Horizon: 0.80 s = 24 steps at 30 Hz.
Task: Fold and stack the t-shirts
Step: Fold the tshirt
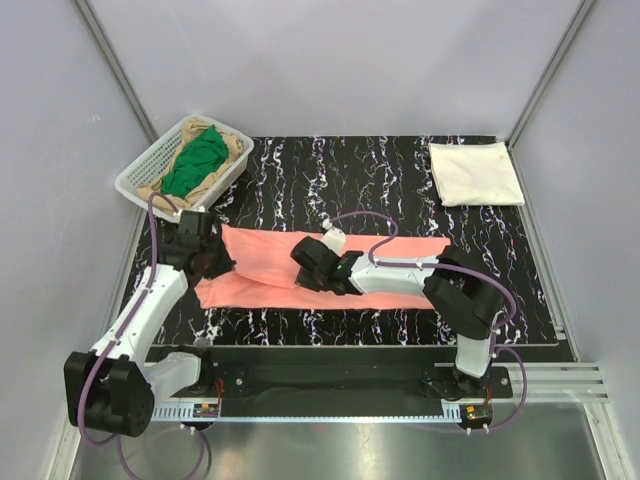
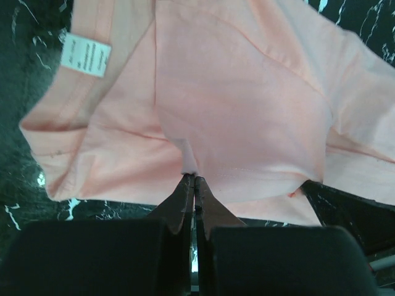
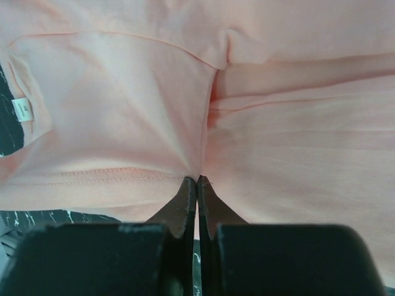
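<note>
The salmon-pink t-shirt [image 1: 260, 270] lies as a long folded strip across the middle of the black marbled mat. My left gripper [image 1: 213, 262] is shut on a pinch of its cloth near the left end; the left wrist view shows the shirt [image 2: 241, 105] with its white label [image 2: 86, 54] and the jaws closed on a fold. My right gripper [image 1: 305, 268] is shut on the shirt's middle; the right wrist view shows the cloth [image 3: 296, 154] bunched at the closed tips. A folded cream-white t-shirt [image 1: 474, 172] lies at the back right. Green [image 1: 196, 160] and tan [image 1: 234, 146] shirts sit in the basket.
The white mesh basket [image 1: 137, 176] stands at the back left corner of the mat [image 1: 330, 170]. Grey walls enclose the cell on the left, back and right. A metal rail [image 1: 560, 380] runs along the near edge by the arm bases.
</note>
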Available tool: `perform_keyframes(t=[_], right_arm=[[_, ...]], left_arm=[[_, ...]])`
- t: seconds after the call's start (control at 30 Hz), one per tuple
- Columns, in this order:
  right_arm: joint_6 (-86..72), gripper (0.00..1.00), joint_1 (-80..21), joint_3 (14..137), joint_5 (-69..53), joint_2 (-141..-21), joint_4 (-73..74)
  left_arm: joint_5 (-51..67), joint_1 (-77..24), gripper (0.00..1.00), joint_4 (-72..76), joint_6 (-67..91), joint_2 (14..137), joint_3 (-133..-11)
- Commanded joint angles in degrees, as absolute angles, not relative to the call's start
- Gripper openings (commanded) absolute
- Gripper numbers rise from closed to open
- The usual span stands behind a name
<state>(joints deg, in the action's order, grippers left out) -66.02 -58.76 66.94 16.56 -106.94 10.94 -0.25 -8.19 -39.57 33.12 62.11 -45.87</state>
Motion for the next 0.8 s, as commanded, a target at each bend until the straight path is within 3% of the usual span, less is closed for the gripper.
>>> perform_keyframes(t=[0.0,0.47,0.77], right_arm=[[-63.3,0.00,-57.7,64.3,16.9,-103.0,9.9],[-55.8,0.00,-56.9,62.8,15.2,-101.9,8.9],[-54.2,0.00,-56.4,63.5,12.1,-101.1,9.0]], left_arm=[[-3.1,-10.0,0.00,-38.6,37.3,60.6,-44.2],[-19.3,-11.1,0.00,-39.5,32.7,66.3,-45.0],[-24.2,-15.3,0.00,-40.5,30.5,62.4,-48.9]])
